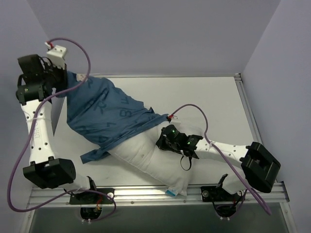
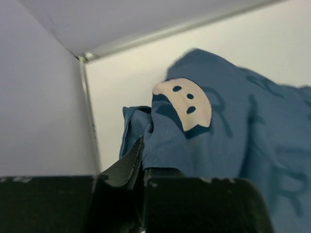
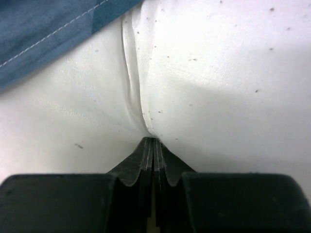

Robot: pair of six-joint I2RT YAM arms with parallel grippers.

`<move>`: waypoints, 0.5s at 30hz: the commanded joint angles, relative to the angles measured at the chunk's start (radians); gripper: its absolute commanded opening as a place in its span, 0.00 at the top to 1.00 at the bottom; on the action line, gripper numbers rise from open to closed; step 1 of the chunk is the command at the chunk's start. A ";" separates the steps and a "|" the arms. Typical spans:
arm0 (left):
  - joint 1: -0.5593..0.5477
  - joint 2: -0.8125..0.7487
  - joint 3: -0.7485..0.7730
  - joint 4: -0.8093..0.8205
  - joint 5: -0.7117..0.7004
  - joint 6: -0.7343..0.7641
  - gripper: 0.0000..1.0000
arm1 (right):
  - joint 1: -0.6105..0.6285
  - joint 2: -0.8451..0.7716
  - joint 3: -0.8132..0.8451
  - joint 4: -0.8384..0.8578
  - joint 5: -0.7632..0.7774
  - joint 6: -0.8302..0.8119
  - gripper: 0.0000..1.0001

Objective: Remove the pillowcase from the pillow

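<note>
The dark blue printed pillowcase (image 1: pixel 107 114) covers the far left half of the white pillow (image 1: pixel 150 158), which lies diagonally on the table with its tag corner near the front edge. My left gripper (image 1: pixel 65 80) is raised at the far left and shut on a bunched corner of the pillowcase (image 2: pixel 194 141), pulling it up. My right gripper (image 1: pixel 165 138) is shut on a pinch of the pillow's white fabric (image 3: pixel 194 82) just below the pillowcase's hem (image 3: pixel 43 29); its jaws meet at the fold (image 3: pixel 153 141).
The white table (image 1: pixel 214 107) is boxed by grey walls at the back and sides. A metal rail (image 1: pixel 155 194) runs along the front edge. A purple cable (image 1: pixel 194 109) loops over the table near the right arm.
</note>
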 commanded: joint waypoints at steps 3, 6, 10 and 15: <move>-0.035 -0.125 -0.348 0.072 -0.031 0.108 0.82 | -0.010 0.035 -0.103 -0.420 -0.020 -0.081 1.00; -0.042 -0.160 -0.482 0.057 -0.005 0.169 0.45 | -0.013 0.020 -0.117 -0.397 -0.048 -0.084 1.00; -0.088 -0.182 -0.473 -0.006 0.055 0.249 0.06 | -0.013 -0.017 -0.129 -0.385 -0.060 -0.088 1.00; -0.086 -0.165 -0.320 0.073 -0.067 0.167 0.06 | -0.016 -0.033 -0.135 -0.379 -0.065 -0.088 1.00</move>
